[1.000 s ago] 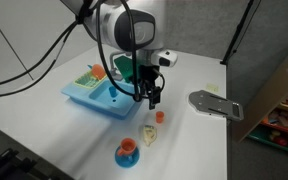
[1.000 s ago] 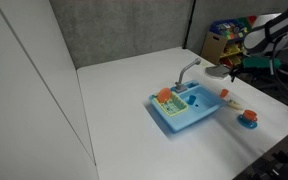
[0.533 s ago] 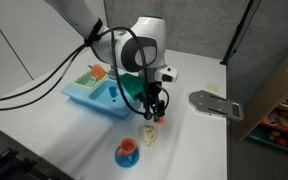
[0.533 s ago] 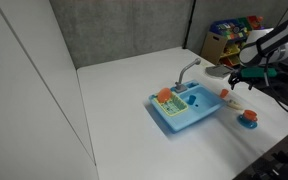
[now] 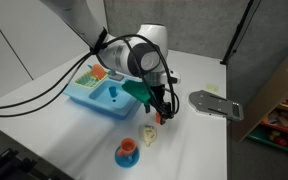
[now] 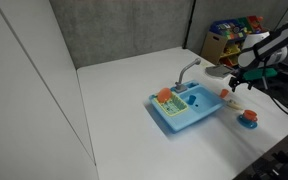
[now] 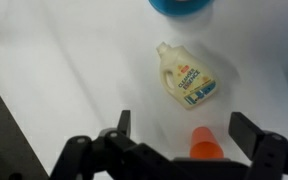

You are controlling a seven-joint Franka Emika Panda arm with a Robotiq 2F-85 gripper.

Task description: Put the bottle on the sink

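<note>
The bottle (image 7: 187,78) is small and pale cream, with a label. It lies flat on the white table, and it also shows in both exterior views (image 5: 150,134) (image 6: 237,104). The light-blue sink (image 5: 88,96) (image 6: 174,116) with a grey faucet (image 6: 187,70) stands a short way off. My gripper (image 7: 184,130) (image 5: 161,110) is open and low over the table. A tiny orange cup (image 7: 206,148) stands below its fingers. The bottle lies just beyond the fingertips, untouched.
An orange cup on a blue plate (image 5: 127,152) (image 6: 248,118) stands beyond the bottle; the plate's rim (image 7: 181,4) shows in the wrist view. A flat grey metal piece (image 5: 214,103) lies on the table. A toy shelf (image 5: 279,100) stands past the table edge. The sink holds toy dishes (image 5: 94,73).
The gripper has moved down and slightly away from the sink, and now sits low over the tiny orange cup. The bottle and the sink have not moved.
</note>
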